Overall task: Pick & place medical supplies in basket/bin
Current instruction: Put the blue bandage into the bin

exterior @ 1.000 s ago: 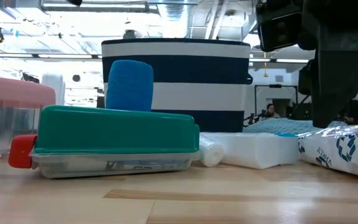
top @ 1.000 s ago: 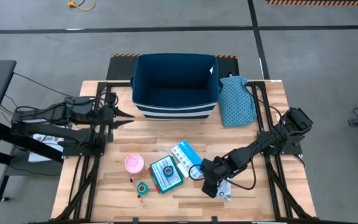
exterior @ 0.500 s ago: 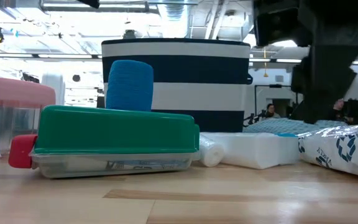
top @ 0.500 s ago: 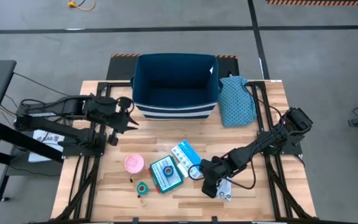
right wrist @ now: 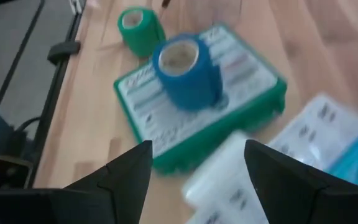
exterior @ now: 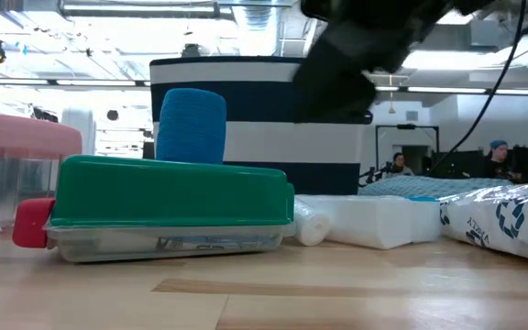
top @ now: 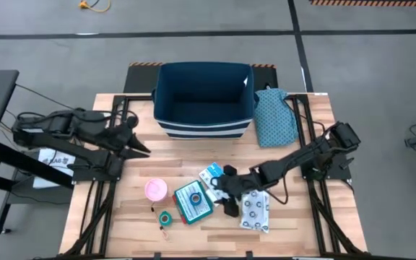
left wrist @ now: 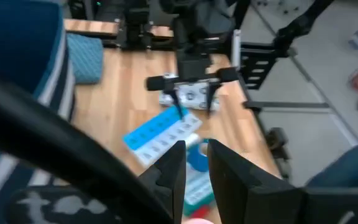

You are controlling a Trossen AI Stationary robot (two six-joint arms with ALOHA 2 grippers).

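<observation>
The right gripper hangs with its fingers spread wide and nothing between them, well above the table beside the teal flat box, on whose lid a blue roll stands upright. The light-blue packet lies just beyond the gripper, and the white ring-patterned pouch lies flat on the wood just beside it, on the side away from the box. Past the box sit the small green tape roll and the clear round container with a pink lid. The navy bin stands at the table's far edge, well apart from the supplies. The left gripper, fingers nearly pressed together and holding nothing, waits near the bin's left corner.
</observation>
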